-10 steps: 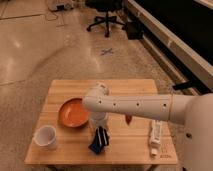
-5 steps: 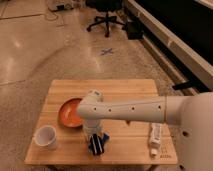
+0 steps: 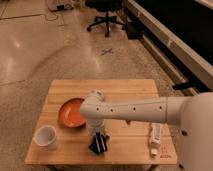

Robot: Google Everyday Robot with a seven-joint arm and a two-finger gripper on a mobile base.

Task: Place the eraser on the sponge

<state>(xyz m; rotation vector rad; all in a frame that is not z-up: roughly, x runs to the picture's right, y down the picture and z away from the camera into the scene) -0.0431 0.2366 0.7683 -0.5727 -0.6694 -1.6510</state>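
The eraser [image 3: 99, 144], a small black block with white stripes, lies near the front edge of the wooden table [image 3: 125, 90], just right of the orange plate. My gripper [image 3: 98, 133] points straight down right over it, a little above its top. The white arm reaches in from the right across the table. The sponge is partly hidden; I cannot tell whether it lies under the eraser.
An orange plate [image 3: 70, 113] sits left of the gripper, and a white cup [image 3: 46, 136] stands at the front left. A long white tube [image 3: 155, 138] lies at the front right. A reddish-brown thing [image 3: 128, 121] peeks out under the arm. An office chair [image 3: 106, 15] stands on the floor behind.
The arm has swung a little left and the gripper has come down a little and opened above the eraser. The blue patch seen beside the eraser earlier still shows.
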